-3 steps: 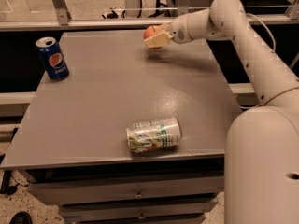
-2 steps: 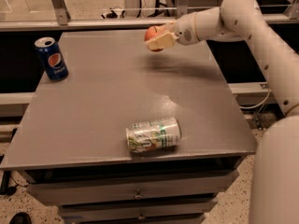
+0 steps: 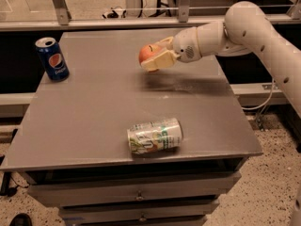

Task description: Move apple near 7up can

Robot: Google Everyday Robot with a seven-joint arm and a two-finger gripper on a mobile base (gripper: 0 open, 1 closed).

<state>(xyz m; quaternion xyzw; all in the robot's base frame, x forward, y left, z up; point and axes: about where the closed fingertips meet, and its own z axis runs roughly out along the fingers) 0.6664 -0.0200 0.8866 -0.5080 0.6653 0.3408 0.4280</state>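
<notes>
Where the white arm reaches in from the right, its gripper is clamped on the apple, jaws closed against the fruit, holding it clear of the grey table over the far centre; a shadow lies on the surface just below. 7up can: lying on its side near the front edge, well apart from the apple. Pepsi can: upright at the far left corner.

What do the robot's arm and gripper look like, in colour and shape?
The arm is white, with smooth rounded segments and small dark holes in its shell. The gripper, above the far side of the table, has pale cream, flat fingers.
</notes>
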